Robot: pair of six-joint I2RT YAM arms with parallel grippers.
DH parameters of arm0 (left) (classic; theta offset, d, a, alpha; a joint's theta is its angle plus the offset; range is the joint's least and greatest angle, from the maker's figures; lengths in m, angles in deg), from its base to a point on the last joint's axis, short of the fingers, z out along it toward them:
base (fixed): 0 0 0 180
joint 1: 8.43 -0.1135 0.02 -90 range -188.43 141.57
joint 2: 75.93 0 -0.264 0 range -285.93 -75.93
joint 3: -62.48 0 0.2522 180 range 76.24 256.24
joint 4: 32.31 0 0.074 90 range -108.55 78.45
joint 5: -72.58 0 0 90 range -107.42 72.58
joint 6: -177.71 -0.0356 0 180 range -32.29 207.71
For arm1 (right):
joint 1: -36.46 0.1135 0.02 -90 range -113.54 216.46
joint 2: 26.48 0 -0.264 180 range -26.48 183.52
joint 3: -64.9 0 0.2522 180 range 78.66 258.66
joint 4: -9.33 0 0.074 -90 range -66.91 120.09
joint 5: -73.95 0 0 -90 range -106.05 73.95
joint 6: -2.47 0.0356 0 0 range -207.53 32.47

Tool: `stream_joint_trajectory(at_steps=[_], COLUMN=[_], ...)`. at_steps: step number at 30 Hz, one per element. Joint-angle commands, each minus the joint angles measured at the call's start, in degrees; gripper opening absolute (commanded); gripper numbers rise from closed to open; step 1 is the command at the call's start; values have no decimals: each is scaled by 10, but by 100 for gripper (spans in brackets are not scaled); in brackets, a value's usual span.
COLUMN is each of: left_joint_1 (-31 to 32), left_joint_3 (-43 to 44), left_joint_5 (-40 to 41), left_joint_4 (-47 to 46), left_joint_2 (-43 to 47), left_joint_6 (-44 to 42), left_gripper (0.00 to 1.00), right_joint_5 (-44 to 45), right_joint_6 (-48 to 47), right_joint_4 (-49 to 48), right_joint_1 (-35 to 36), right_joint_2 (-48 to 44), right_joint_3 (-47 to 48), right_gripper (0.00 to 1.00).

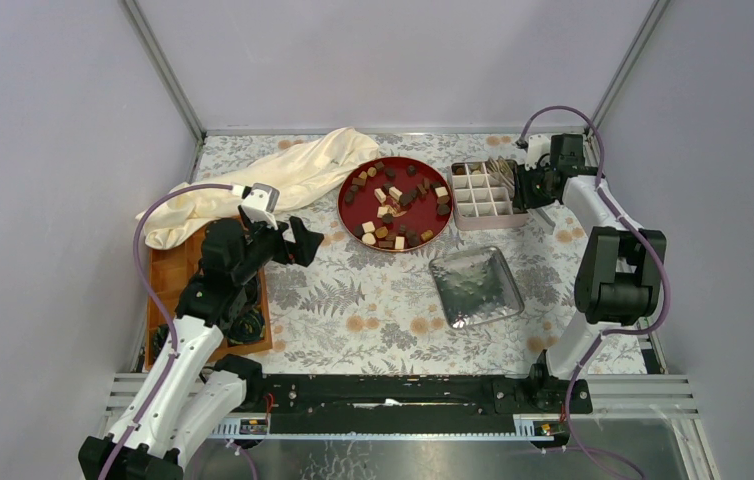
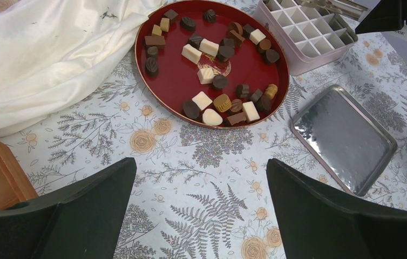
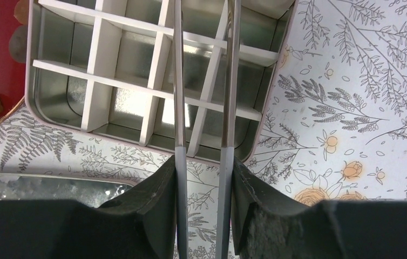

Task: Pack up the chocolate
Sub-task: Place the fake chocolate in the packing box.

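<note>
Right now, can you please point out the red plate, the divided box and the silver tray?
red plate (image 2: 171, 81): left wrist view, bare red floor left of centre.
divided box (image 3: 101, 48): right wrist view, a white divider.
silver tray (image 2: 344, 137): left wrist view, middle of its bare bottom.

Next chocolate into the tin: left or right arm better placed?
Right, probably. The right gripper grips tongs poised over the divided tin, beside the red plate of chocolates. The left gripper is open, empty, and farther from the tin.
</note>
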Motion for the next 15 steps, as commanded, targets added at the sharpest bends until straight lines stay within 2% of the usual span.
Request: stream_joint_trajectory(at_steps=[1, 15], left_joint_1=[4, 5], left_joint_3=[-4, -3], left_joint_5=[-11, -10], left_joint_4=[-18, -18], left_joint_2=[4, 7], left_joint_6=[4, 3], left_gripper=[99, 99], right_joint_5=[11, 8], right_joint_6=[2, 4], right_joint_4=[-23, -27], right_joint_1=[-1, -1], right_joint_2=[11, 12], right_joint_3=[39, 36], right_gripper=[19, 41])
